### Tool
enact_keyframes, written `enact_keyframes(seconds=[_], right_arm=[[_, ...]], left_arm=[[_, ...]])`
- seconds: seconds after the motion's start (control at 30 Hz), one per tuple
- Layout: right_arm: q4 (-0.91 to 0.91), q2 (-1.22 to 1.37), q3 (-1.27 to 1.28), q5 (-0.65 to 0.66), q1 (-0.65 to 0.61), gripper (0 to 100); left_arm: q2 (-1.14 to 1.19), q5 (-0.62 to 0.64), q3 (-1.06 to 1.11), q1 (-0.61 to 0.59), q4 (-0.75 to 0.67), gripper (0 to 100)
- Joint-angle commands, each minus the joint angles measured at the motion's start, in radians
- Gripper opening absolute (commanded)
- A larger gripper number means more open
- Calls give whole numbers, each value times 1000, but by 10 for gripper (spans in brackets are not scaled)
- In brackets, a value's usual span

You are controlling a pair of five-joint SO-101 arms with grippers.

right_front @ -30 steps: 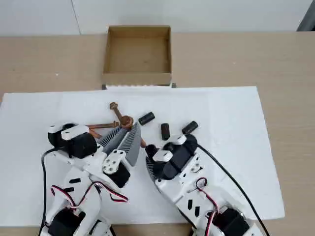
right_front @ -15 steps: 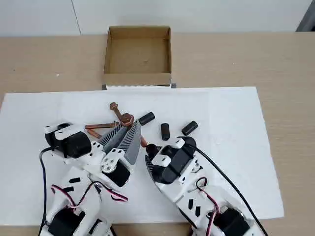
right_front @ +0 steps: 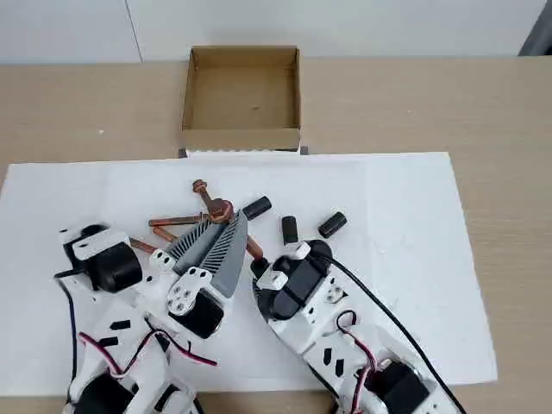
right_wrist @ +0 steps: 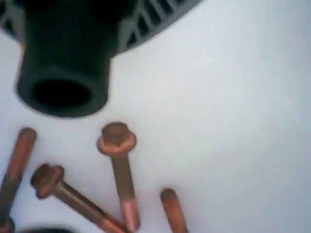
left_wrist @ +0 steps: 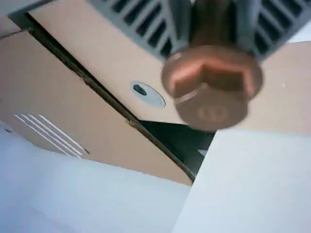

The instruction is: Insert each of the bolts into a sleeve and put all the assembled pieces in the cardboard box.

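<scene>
White sheet [right_front: 414, 207], tan table [right_front: 500, 103] beneath, white wall [right_front: 388, 26] behind

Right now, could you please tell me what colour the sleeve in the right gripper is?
Black; the sleeve shows best in the right wrist view.

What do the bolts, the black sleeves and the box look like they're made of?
The bolts look like metal with a coppery, slightly shiny finish; plating or solid copper, I can't tell. The sleeves look like matte black rubber or plastic. The box is plain brown cardboard.
</scene>
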Motion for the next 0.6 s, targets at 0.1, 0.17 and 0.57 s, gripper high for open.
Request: enact_keyframes(seconds=[0.1, 0.17, 0.57], right_arm=[[-36, -7, -46, 17, -5, 4], [-36, -5, -60, 18, -5, 4], [-36, -7, -117, 66, -5, 4]], left_arm=[[-9, 3, -38, 6, 38, 5], [-9, 2, -19, 6, 32, 5], [-9, 2, 61, 6, 3, 5]])
